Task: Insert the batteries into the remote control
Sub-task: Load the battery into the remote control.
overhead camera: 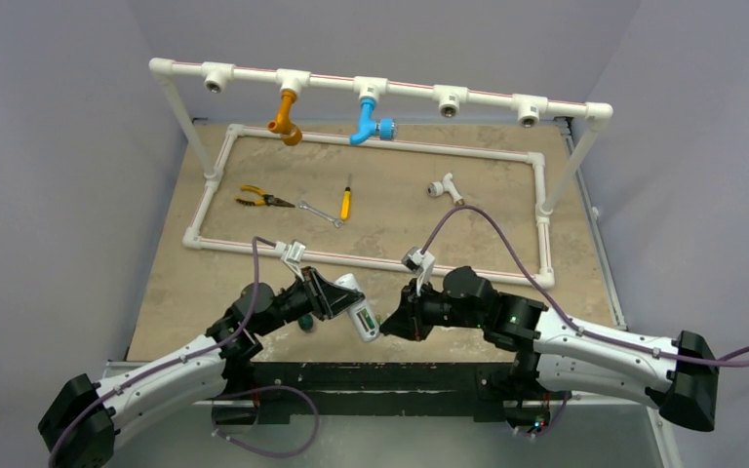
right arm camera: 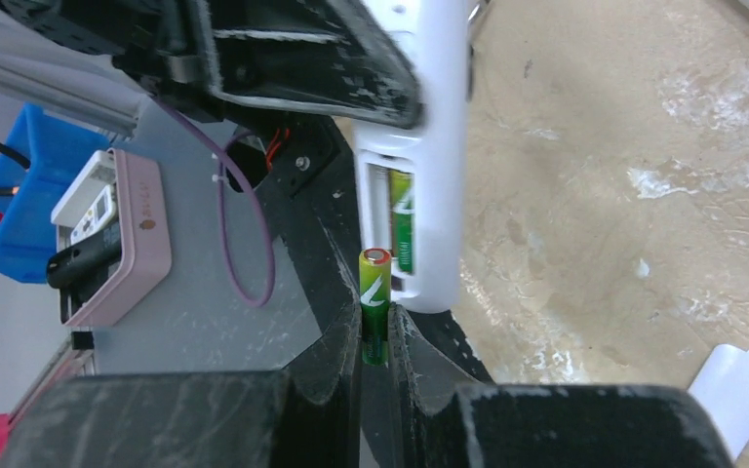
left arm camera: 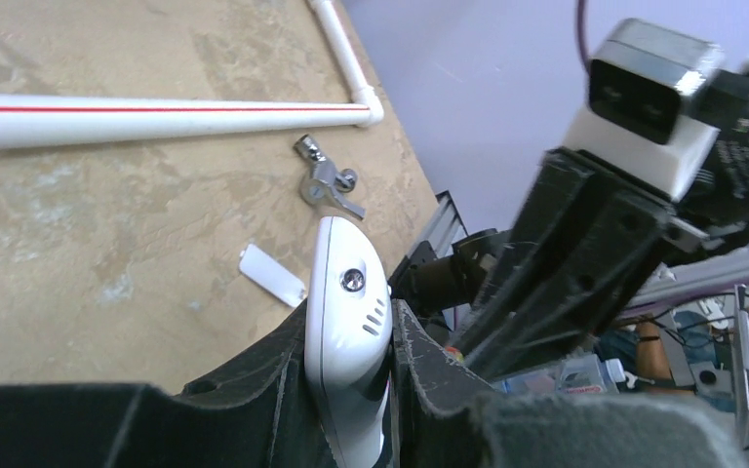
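Your remote control (right arm camera: 414,146) is held off the surface near its front edge. Your left fingers (left arm camera: 273,380) pinch it by the sides, and its open back faces the right arm. One battery (right arm camera: 402,219) already sits in one slot of the remote, and the slot beside it looks vacant. The second battery (right arm camera: 374,292) stands just off the remote's lower end, with your right fingers (right arm camera: 336,361) pressed on its base only.

That short hold is the main risk. If the battery's tip catches the rim of the recess, it may pivot or slip out and drop below the remote. A hard push could also twist the remote in the left grip. I cannot tell which way the slot wants the battery, so check that first.

Open surface lies on one side of the remote, with only the small white cover plate (right arm camera: 736,385) well apart from it. On the other side the left arm's body crowds close, so you have little room to swing there.
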You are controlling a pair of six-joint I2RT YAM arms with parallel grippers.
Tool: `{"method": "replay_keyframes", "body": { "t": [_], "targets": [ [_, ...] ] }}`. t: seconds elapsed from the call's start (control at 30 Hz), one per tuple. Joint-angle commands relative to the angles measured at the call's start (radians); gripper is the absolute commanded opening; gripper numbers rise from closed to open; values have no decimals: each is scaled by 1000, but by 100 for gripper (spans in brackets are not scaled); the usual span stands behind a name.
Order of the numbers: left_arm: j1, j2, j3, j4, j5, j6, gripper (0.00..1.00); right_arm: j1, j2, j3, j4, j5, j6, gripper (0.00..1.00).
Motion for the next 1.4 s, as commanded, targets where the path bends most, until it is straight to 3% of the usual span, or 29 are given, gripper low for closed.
{"method": "replay_keyframes", "body": {
  "t": [0.0, 0.17, 0.33, 0.73, 0.77, 0.83, 1.37],
  "targets": [
    [-2, 17, -22, 91, -83, -57, 0, 21, 3, 107, -94, 70, 45, 0],
    [-3, 40, -26, 95, -90, -83, 0, 21, 65, 171, -188, 88, 78, 0],
    [-2, 59, -28, 81, -117, -158, 0, 25, 237, 355, -444, 102, 18, 0],
    [-2, 63, -10, 39, -108, -209, 0, 27, 298, 406, -407, 110, -9, 0],
    [-2, -24, -7, 32, -108, -207, 0, 26, 302, 408, -403, 110, -8, 0],
    [-2, 64, -4, 25, -108, -205, 0, 26, 308, 412, -395, 108, -2, 0],
    [-2, 95, -3, 51, -109, -211, 0, 27, 348, 424, -364, 90, 30, 0]
  ]
}}
